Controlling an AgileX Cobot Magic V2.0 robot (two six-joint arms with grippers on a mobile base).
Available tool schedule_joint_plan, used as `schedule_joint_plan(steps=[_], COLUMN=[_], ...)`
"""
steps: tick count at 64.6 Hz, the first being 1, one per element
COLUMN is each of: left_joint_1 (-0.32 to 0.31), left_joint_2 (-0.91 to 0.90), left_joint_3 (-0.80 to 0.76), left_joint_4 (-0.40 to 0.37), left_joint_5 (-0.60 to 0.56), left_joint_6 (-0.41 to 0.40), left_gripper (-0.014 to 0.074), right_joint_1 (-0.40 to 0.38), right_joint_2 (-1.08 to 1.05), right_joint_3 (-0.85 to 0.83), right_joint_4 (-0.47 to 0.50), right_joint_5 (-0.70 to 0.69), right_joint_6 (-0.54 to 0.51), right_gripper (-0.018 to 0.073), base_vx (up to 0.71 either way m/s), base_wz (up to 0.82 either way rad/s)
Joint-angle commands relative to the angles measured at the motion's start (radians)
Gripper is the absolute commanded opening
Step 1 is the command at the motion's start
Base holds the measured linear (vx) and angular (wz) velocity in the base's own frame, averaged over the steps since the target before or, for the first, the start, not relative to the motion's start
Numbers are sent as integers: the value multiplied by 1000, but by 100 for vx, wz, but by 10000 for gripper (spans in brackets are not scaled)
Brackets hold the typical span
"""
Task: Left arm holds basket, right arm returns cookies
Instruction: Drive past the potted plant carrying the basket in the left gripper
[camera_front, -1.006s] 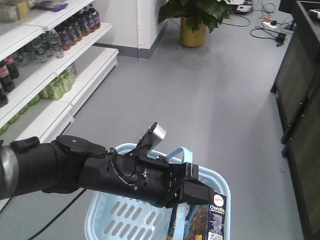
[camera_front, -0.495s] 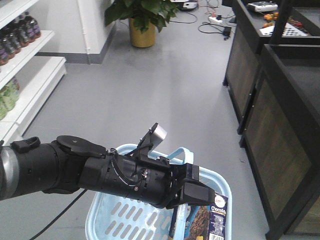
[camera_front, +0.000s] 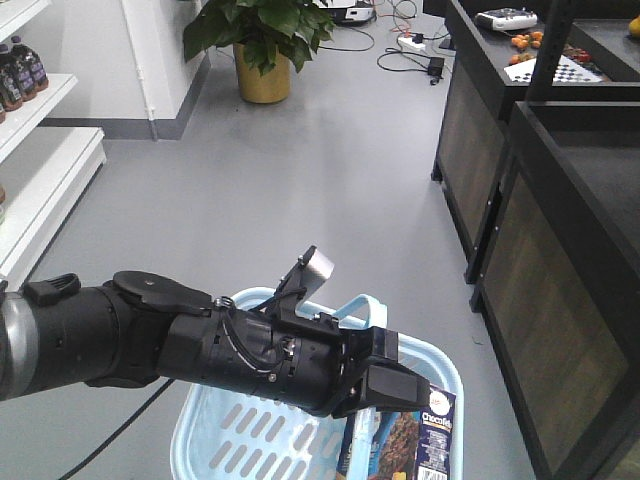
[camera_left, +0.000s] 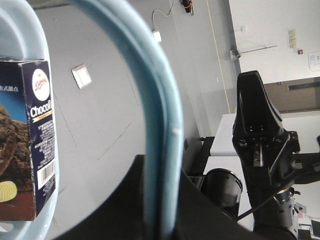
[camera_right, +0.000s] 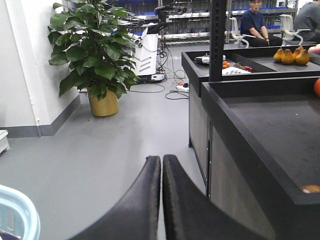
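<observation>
Grey shop floor (camera_front: 300, 180) lies below. The dark navy rectangular cookie carton (camera_front: 432, 440) stands upright against the right wall of the light blue slotted plastic basket (camera_front: 250, 435). The black left gripper (camera_front: 395, 388) clamps the basket's handle (camera_left: 160, 125) just above it. The blocky right gripper (camera_right: 161, 159), pinched closed and empty, sits above-right of the basket.

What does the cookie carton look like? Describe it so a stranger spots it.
Find the light blue basket held by the black left arm. The cookies stand at its right end: the only dark navy carton, with cookie pictures and a barcode.
</observation>
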Motion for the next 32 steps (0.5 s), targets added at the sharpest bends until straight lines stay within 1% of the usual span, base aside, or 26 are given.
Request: schedule_joint_plan(steps=[1,32], left_joint_1=[0,0], left_joint_2=[-54,-54], left_joint_3=[-25,-25], left_joint_4=[-99,-99], left_joint_5=[56,56], left_joint_6=[5,5], left_gripper=[-6,-6], right_joint_1=[-6,-6], right_joint_2=[-12,-12], right_joint_3=[4,4], right_joint_4=[-3,-3], right_joint_5=[-72,-72], right_joint_6=[2,2], right_gripper=[-8,-8], base_vx=[24,25], base_wz=[5,6])
